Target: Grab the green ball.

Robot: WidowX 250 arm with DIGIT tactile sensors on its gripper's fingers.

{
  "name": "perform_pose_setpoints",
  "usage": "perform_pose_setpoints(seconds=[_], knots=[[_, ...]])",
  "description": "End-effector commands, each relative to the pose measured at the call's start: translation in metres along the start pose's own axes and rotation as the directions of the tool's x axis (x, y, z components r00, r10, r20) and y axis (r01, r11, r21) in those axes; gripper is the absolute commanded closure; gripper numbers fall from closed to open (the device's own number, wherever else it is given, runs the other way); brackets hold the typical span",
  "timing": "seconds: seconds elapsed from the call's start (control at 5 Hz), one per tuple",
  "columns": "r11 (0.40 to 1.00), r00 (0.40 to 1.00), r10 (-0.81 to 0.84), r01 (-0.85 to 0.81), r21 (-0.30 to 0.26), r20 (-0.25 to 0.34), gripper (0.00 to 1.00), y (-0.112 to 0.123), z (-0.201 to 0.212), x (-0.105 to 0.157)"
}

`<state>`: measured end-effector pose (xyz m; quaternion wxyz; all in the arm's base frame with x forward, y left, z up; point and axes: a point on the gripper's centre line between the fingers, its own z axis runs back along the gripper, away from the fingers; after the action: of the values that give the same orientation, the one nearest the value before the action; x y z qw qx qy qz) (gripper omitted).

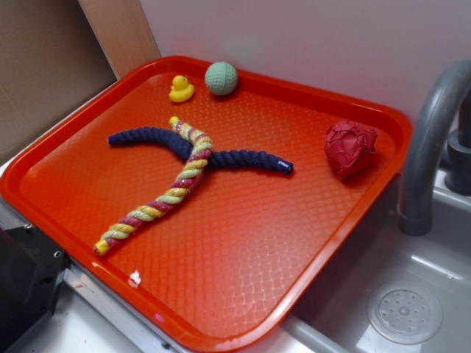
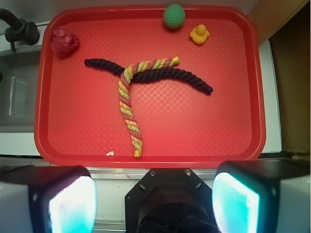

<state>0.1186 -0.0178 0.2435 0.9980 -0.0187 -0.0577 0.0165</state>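
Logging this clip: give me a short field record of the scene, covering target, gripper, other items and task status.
target: green ball, at the tray's far edge beside the yellow duck
gripper: gripper open, back off the tray's near edge, holding nothing
surface: red tray beside a sink
other items: dark blue rope crossed by a multicolour rope; red ball
status: ball not yet grabbed

Even, bright light from overhead. Soft short shadows under the ropes (image 1: 193, 158). Broad sheen on the tray (image 1: 243, 265) near its front rim in the exterior view. Wrist view: claw (image 2: 154, 204) pads (image 2: 73, 206) glow cyan, blurred; tray edges bow slightly.
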Motion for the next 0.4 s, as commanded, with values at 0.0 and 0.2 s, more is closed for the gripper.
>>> perform_pose_setpoints(seconds=[0.0,0.2], knots=[[1.0,1.0,0.0,0.0,0.0,0.0,0.0,0.0,0.0,0.0],[0.992,0.991,0.125,-0.123,-0.024,0.054,0.0,0.016,-0.04,0.046]])
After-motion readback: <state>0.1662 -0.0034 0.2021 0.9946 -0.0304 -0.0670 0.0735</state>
